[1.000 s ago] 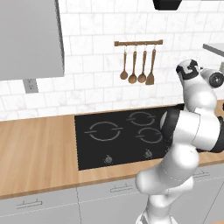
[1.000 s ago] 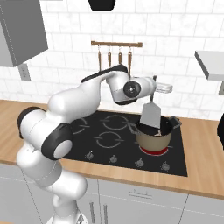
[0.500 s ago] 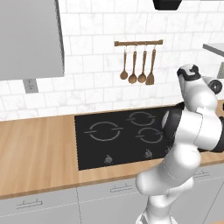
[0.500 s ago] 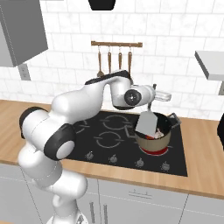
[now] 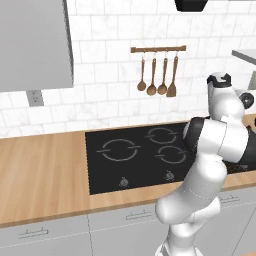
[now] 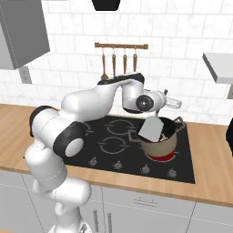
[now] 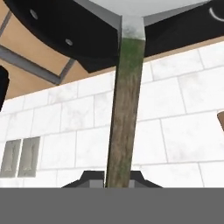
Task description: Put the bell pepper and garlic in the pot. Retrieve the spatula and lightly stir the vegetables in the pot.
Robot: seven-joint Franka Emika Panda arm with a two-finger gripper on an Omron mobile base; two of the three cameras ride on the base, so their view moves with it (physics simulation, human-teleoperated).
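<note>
In the right base view my gripper (image 6: 165, 108) is shut on the dark handle of the spatula (image 6: 151, 129). It hangs over the pot (image 6: 160, 144) on the hob's front right burner. The light-grey blade slants down over the pot's near rim into its dark inside. The hand view has the spatula handle (image 7: 124, 109) running from my gripper (image 7: 118, 178) up to the pale blade at the top edge. The bell pepper and garlic are hidden. In the left base view my own arm covers the pot.
The black hob (image 5: 135, 155) is set in a wooden counter (image 5: 40, 175). Brown wooden utensils hang from a wall rail (image 6: 120, 46) behind it. A grey shelf (image 6: 219, 66) juts out at the right, and a grey cabinet (image 5: 32, 45) hangs at the upper left.
My gripper has come down with the spatula. The blade that hung above the pot now dips past its rim.
</note>
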